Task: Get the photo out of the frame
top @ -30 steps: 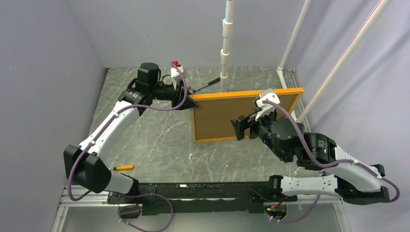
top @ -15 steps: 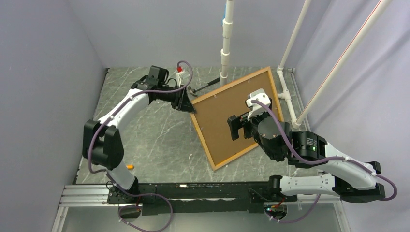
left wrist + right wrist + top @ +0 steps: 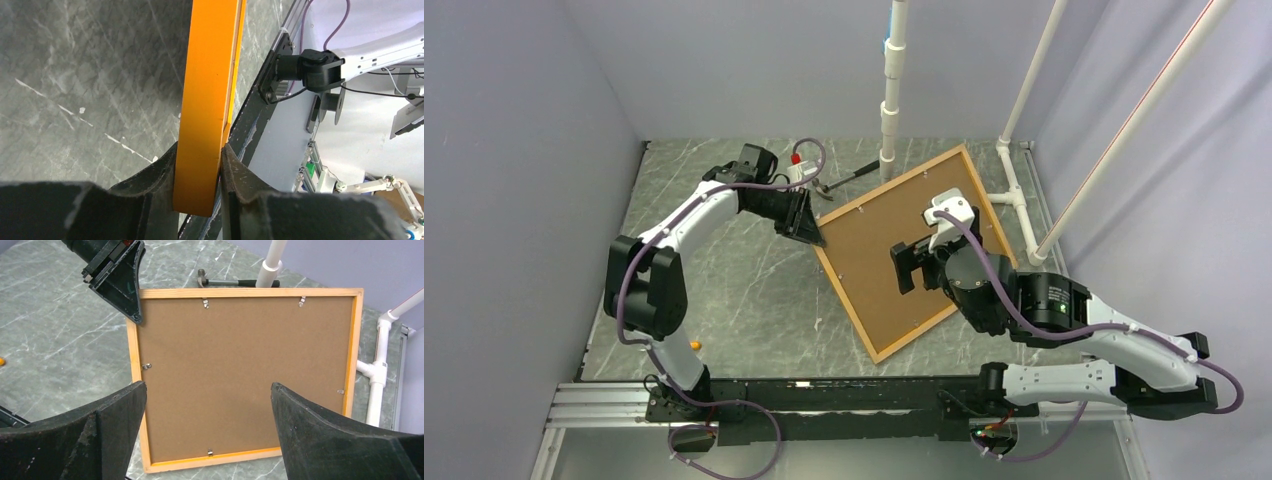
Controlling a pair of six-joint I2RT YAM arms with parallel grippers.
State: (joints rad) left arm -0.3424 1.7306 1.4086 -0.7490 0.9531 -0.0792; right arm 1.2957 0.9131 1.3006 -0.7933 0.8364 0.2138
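The frame [image 3: 894, 181] is a thin orange border, lying slanted with its back up and its near corner low by the table. The photo shows only as its plain brown board back [image 3: 864, 260], held in by small metal clips; its printed side is hidden. My left gripper [image 3: 809, 225] is shut on the frame's left corner; in the left wrist view the orange edge [image 3: 205, 100] sits between both fingers of that gripper [image 3: 199, 175]. My right gripper [image 3: 909, 268] is open and empty, hovering over the board [image 3: 240, 365] inside the frame [image 3: 250, 292], fingers [image 3: 340, 440] wide apart.
A hammer [image 3: 849, 178] lies behind the frame by a white pipe [image 3: 890, 110]. More white pipes [image 3: 1014, 200] run along the right edge. A small orange-handled screwdriver [image 3: 692, 345] lies at the near left. Grey walls enclose the marble table [image 3: 724, 280].
The frame went from leaning steeply to slanted back-up and turned, its near corner swinging toward me. My left arm followed, still gripping the corner. The right gripper stayed open, shifting slightly left.
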